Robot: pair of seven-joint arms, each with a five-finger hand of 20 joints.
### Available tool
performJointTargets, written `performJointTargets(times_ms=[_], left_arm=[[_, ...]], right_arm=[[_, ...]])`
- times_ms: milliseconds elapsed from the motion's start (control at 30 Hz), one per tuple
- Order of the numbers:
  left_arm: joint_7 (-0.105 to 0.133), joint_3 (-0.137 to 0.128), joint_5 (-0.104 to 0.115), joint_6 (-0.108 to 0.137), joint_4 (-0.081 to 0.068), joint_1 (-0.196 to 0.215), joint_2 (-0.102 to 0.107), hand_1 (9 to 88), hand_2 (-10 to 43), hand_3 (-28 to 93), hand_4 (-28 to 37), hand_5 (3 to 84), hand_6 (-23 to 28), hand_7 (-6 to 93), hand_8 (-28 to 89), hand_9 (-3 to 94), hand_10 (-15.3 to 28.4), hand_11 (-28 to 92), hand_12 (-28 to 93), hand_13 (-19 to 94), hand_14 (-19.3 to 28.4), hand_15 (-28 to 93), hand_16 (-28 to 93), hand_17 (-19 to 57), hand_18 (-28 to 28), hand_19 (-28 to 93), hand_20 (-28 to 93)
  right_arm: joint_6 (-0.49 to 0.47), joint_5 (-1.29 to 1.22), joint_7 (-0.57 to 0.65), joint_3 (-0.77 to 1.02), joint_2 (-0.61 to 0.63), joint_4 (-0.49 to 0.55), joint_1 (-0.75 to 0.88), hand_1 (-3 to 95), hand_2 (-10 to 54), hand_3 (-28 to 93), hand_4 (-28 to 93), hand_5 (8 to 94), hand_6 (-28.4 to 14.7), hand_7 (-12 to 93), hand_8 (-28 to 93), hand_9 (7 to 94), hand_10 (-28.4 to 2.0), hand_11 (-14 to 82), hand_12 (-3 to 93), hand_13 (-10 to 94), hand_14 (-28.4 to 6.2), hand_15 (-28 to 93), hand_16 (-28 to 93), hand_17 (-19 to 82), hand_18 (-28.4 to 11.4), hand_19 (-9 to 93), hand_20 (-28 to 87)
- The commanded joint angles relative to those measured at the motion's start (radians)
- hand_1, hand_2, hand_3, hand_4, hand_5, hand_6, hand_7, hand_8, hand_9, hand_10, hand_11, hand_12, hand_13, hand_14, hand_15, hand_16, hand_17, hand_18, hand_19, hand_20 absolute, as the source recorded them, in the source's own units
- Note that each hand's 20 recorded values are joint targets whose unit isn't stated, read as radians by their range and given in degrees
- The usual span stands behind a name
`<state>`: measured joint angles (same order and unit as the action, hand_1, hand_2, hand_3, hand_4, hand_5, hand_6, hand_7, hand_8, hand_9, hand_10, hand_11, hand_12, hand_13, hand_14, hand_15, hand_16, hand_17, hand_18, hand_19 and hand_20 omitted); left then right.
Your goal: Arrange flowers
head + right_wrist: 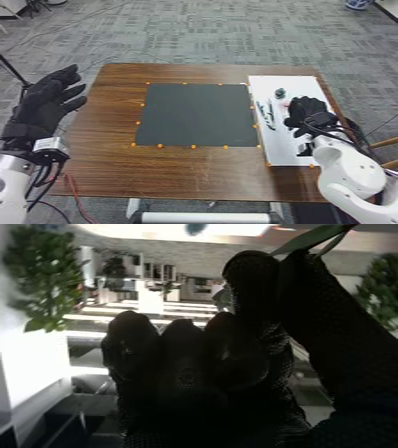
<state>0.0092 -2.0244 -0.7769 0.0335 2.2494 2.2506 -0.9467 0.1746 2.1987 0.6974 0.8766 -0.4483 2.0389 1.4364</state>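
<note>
**Slim green hold at the fingertips, and loose pieces close by**

From where I stand, the slip to fear is at the right hand (307,111). In the right wrist view its thumb and the finger beside it come together narrowly at a green leafy piece (313,238), and I take that for a pinch. So little of the glove meets it that a quick lift or a turn of the wrist could let the leaf swivel or drop. Squeezing harder might bruise it instead. How much stem lies inside the grip I cannot tell.

The hand is low over the white board (290,158). Just to its left lie slender green pieces (268,115); a sideways sweep toward the dark mat (195,116) farther left would probably drag them along or tangle them with the held one. A small dark object (280,93) sits just ahead and to the left of the fingers, near enough for a knuckle to tip or nudge it. Behind the hand, toward the robot, is the wrist's own black camera and its mount.

The left hand (55,100) is wide and empty, beyond the surface's (107,120) left edge, well apart from all this, so it is badly placed to steady anything that slides.
</note>
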Motion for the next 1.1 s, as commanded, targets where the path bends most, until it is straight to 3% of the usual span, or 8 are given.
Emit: performJointTargets(times_ms=[33,267,567,600,667,767,867,1100], left_arm=[[-0.023,0.014,0.009,-0.001,-0.025,-0.057,0.059,26.6,-5.3,67,-26.4,22.7,1.6,20.7,-10,15.8,9.1,22,20,7,12.0,44,-5,-10.4,18.9,39,12],[-0.046,0.093,0.008,-0.015,-0.062,-0.169,0.129,26.9,-5.0,67,-26.3,22.7,1.7,20.7,-10,15.8,9.2,22,20,7,12.3,44,-5,-10.6,19.0,40,12],[-0.053,0.149,-0.008,-0.032,-0.091,-0.281,0.186,27.2,-4.3,66,-25.6,22.7,2.0,20.4,-10,16.0,9.5,22,20,7,12.7,44,-4,-10.9,19.6,40,12],[-0.067,0.159,-0.025,-0.032,-0.092,-0.295,0.189,27.2,-4.1,66,-25.5,22.7,2.1,20.4,-10,16.0,9.6,22,20,7,12.7,44,-4,-10.9,19.7,40,12],[-0.069,0.176,-0.067,-0.039,-0.095,-0.316,0.194,27.4,-3.8,65,-25.2,22.5,2.2,20.1,-10,15.9,9.6,22,20,7,12.9,44,-4,-11.0,19.8,40,12],[-0.067,0.213,-0.048,-0.049,-0.103,-0.355,0.198,27.3,-3.6,65,-24.6,22.2,2.2,19.8,-10,15.4,9.5,21,20,7,12.7,44,-4,-11.1,20.1,40,12],[-0.068,0.248,-0.056,-0.056,-0.115,-0.392,0.201,27.3,-3.5,64,-23.9,21.8,2.0,19.6,-9,15.0,9.3,21,20,6,12.4,43,-4,-11.3,20.2,40,11],[-0.065,0.282,-0.051,-0.062,-0.123,-0.416,0.197,27.1,-3.6,64,-23.0,21.4,1.8,19.5,-9,14.6,8.7,20,20,6,11.8,42,-4,-11.3,20.0,40,11]], right_arm=[[-0.008,-0.080,-0.057,-0.187,-0.373,-0.132,-0.325,40.5,-9.5,84,-14,77.4,-0.7,51,28,78.0,-9.5,71.3,62.1,74,-10.5,85,52,48,-22.8,93,65],[-0.022,-0.069,-0.047,-0.287,-0.577,-0.253,-0.417,40.2,-9.5,84,-13,77.4,-0.5,51,28,78.2,-9.5,71.4,61.8,75,-10.3,85,52,49,-22.6,93,66],[-0.016,-0.067,-0.025,-0.413,-0.747,-0.362,-0.475,40.3,-9.5,83,-13,77.1,-0.3,51,27,78.4,-9.4,71.3,61.6,75,-10.2,85,52,49,-22.4,93,66],[-0.044,-0.047,-0.022,-0.408,-0.763,-0.366,-0.460,40.3,-9.5,83,-13,77.0,-0.4,51,27,78.4,-9.4,71.3,61.6,75,-10.2,85,52,49,-22.4,93,66],[-0.033,-0.044,-0.001,-0.434,-0.781,-0.380,-0.457,40.5,-9.5,83,-13,77.1,-0.4,51,27,78.4,-9.4,71.3,61.5,75,-10.2,85,51,49,-22.5,93,66],[-0.042,-0.023,0.034,-0.461,-0.805,-0.409,-0.448,40.6,-9.5,83,-13,77.1,-0.5,51,27,78.4,-9.4,71.3,61.4,75,-10.2,86,51,49,-22.5,93,66],[-0.049,0.034,0.054,-0.466,-0.833,-0.448,-0.428,40.9,-9.5,83,-13,77.2,-0.6,51,27,78.4,-9.4,71.4,61.2,75,-10.2,86,51,49,-22.4,93,66],[-0.036,0.042,0.049,-0.463,-0.880,-0.497,-0.405,41.4,-9.5,83,-13,77.4,-0.7,51,27,78.4,-9.4,71.2,61.2,75,-10.3,86,51,49,-22.5,93,66]])
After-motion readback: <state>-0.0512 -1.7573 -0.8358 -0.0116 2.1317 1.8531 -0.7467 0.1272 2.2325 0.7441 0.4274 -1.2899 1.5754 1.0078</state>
